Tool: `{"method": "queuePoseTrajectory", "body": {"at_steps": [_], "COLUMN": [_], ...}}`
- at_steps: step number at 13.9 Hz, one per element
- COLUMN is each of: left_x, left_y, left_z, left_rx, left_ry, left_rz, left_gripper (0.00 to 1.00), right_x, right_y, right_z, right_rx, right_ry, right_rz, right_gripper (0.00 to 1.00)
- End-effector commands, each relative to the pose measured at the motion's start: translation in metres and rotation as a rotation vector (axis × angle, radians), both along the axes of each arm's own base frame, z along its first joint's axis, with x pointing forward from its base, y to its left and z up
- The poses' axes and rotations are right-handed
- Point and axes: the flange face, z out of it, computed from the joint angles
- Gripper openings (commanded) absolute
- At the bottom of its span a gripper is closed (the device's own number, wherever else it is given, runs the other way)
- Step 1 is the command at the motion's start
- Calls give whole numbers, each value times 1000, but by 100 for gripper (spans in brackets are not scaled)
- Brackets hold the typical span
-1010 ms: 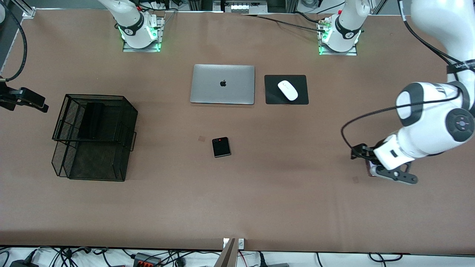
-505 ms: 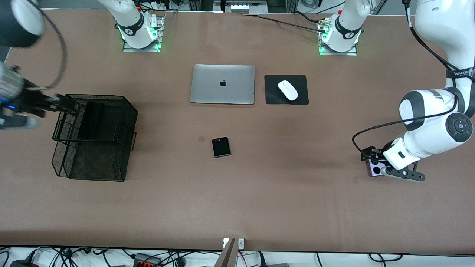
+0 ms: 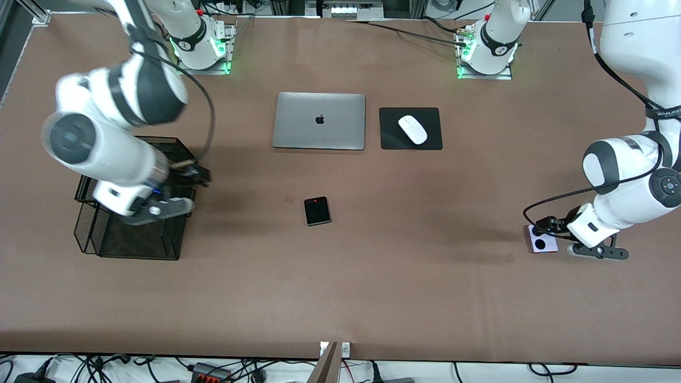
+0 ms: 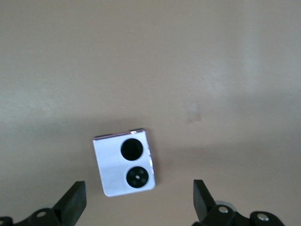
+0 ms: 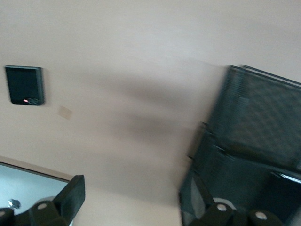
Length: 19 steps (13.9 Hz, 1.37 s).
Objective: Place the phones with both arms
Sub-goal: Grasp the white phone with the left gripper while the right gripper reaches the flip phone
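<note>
Lavender-white phone [image 3: 541, 239] flat on the table [image 3: 372, 287] at the left arm's end, with the left gripper [image 3: 558, 234] low over it, fingers spread and empty.

In the left wrist view that phone [image 4: 124, 162] lies between the open fingertips [image 4: 73, 202], untouched. The small black phone [image 3: 317, 211] lies nearer the front camera than the silver laptop [image 3: 319, 121]. Toward the right arm's end from the laptop, the right gripper [image 3: 186, 183] hangs open over the black mesh basket [image 3: 133, 239]; the arm hides most of the basket, so its contents cannot be made out.
</note>
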Motion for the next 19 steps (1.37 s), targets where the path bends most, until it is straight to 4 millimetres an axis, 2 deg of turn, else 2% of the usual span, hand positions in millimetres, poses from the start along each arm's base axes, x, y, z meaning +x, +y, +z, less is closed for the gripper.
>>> {"method": "queuePoseTrajectory", "body": {"at_steps": [1,6,9,13,16,19], "left_x": [4,1,-1,-3,-5,-4], "left_y": [13,13,14,14,18,22], "left_z": [-21,-63,-71,-88,-93,-93], "left_rx": [19,0,-13,-38,-37,-32], "left_ry": [-21,10,18,22,26,11], "left_rz": [-3,57,71,105,107,107], "left_gripper": [100,100,100,100,100,100], "right_x": [9,4,-12,-32,-43,-48], "right_y": [23,93,151,215,242,249], "right_z": [-40,-122,-151,-184,-204,-222], "right_rx": [37,33,49,70,72,67], "right_ry": [5,-26,-80,-161,-177,-179], "right_rz": [6,90,138,32,5,2], "right_gripper": [100,100,100,100,100,100]}}
